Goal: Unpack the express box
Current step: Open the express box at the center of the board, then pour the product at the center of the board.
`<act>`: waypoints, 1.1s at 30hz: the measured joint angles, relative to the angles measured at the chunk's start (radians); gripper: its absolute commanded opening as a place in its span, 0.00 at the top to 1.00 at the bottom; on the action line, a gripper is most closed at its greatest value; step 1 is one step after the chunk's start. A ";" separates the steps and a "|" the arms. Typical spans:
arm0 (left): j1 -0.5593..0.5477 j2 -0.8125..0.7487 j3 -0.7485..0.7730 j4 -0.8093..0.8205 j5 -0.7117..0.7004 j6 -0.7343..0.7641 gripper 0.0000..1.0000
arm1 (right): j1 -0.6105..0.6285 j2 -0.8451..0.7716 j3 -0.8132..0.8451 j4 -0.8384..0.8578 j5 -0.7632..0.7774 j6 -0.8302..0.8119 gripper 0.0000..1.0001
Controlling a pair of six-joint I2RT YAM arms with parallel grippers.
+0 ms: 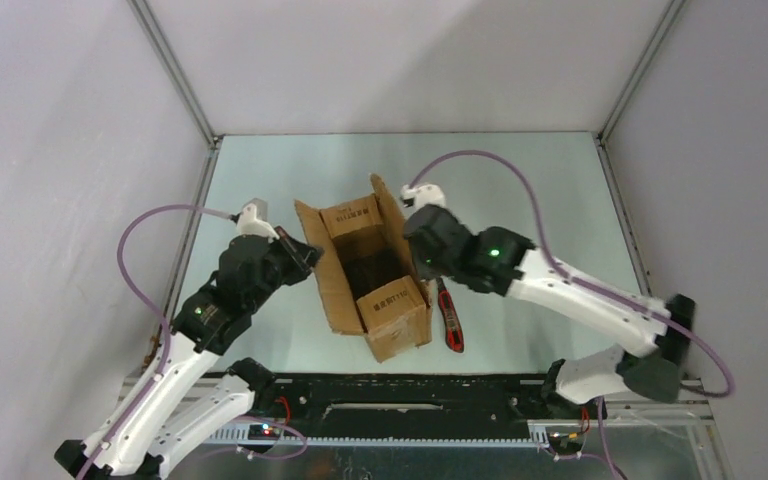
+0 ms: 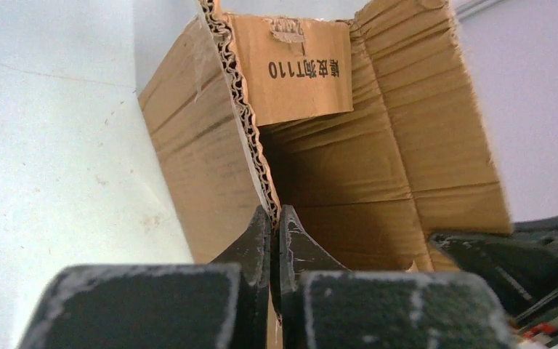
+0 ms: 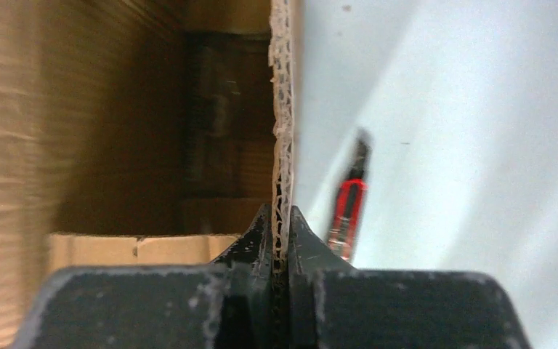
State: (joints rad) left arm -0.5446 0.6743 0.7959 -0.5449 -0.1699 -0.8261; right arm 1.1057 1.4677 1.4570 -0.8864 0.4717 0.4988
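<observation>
- The left claw (image 2: 275, 218) is clamped tight on the raw, wavy edge of the left long flap (image 2: 211, 145) of the express box (image 1: 400, 335); its two black fingers have the cardboard pinched between them.
- The right claw (image 3: 281, 218) is likewise closed on the corrugated edge of the right long flap (image 1: 392, 215), with board sandwiched between its scuffed black fingers.
- The box sits mid-counter between the two arms, top open, with both long flaps standing up.
- Two short end flaps (image 1: 352, 215) lean in over either end of the opening; each carries black printed characters ending in "T110".
- The inside is dark and shadowed; I cannot tell what lies at the bottom.
- The cardboard is brown, ribbed and creased, with frayed paper at the torn edges.
- A slim red-and-black utility knife (image 1: 450, 315) lies flat on the counter (image 1: 520, 180) just beside the box's right wall, under the right arm.
- The counter is pale, smooth and lightly speckled.
- Purple cables (image 1: 480, 158) loop above both white-and-black arms, and plain grey walls close in all round.
</observation>
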 measured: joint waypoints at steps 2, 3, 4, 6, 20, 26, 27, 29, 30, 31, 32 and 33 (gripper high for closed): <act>-0.004 0.007 0.012 0.000 0.005 0.021 1.00 | -0.080 -0.094 -0.092 0.094 -0.145 0.019 1.00; -0.006 0.011 0.014 0.005 0.008 0.029 1.00 | -0.127 -0.142 -0.150 0.152 -0.233 0.036 1.00; -0.006 0.013 0.017 0.013 0.010 0.041 1.00 | -0.174 -0.189 -0.216 0.220 -0.320 0.058 1.00; -0.007 0.021 0.018 0.043 0.013 0.064 1.00 | -0.263 -0.272 -0.360 0.365 -0.472 0.121 1.00; -0.021 0.294 0.319 0.213 0.083 0.451 1.00 | -0.369 -0.182 -0.701 0.933 -0.787 0.365 0.45; -0.056 0.373 0.277 0.315 0.065 0.509 1.00 | -0.323 -0.149 -0.706 0.856 -0.639 0.327 0.43; -0.063 0.348 0.227 0.374 0.066 0.510 1.00 | -0.320 -0.152 -0.714 0.858 -0.622 0.323 0.43; -0.079 0.273 0.110 0.489 0.071 0.502 1.00 | -0.321 -0.157 -0.740 0.860 -0.600 0.322 0.43; -0.086 0.250 0.079 0.516 0.073 0.502 1.00 | -0.321 -0.158 -0.750 0.859 -0.592 0.322 0.42; -0.098 0.232 0.047 0.544 0.071 0.502 1.00 | -0.322 -0.158 -0.762 0.861 -0.583 0.323 0.41; -0.108 0.224 0.031 0.560 0.067 0.504 1.00 | -0.322 -0.162 -0.774 0.864 -0.575 0.325 0.39; -0.121 0.230 0.026 0.571 0.062 0.506 1.00 | -0.320 -0.172 -0.788 0.870 -0.565 0.325 0.38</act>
State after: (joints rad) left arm -0.6659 0.9043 0.8223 0.0265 -0.1081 -0.3202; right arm 0.7856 1.2957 0.6689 -0.0166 -0.0937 0.8242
